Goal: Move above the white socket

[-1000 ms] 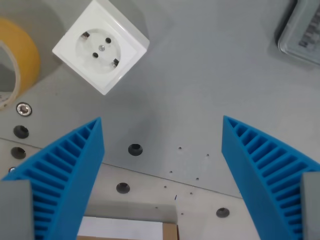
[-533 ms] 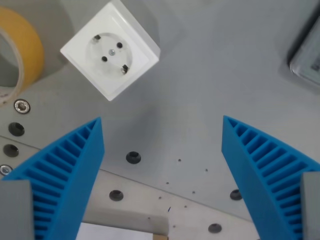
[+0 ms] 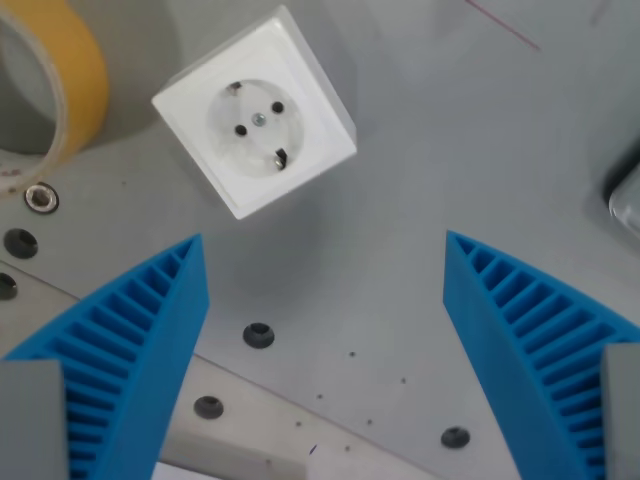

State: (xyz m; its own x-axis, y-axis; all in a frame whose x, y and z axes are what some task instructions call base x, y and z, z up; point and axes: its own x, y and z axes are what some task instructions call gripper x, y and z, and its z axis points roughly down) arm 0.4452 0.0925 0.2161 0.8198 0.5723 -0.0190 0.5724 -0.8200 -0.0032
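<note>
The blue ribbed fingers (image 3: pixel 322 340) stand wide apart with nothing between them, over bare grey table (image 3: pixel 450 170). The white socket (image 3: pixel 255 125) lies flat, well toward the wrist view's upper left, not yet centred. Risk: overshooting leftward would put the fingers above the yellow tape roll (image 3: pixel 55 85) just beside the socket; descending early could clip the socket's corner

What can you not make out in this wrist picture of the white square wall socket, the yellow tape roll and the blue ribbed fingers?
- Yellow tape roll: cut off by the wrist view's top and left edges.
- Clear plastic object: only a corner shows at the wrist view's right edge, so its identity is unclear.
- Blue ribbed fingers: their bases run off the bottom edge.
- White square wall socket: its underside is hidden by its own body.
</note>
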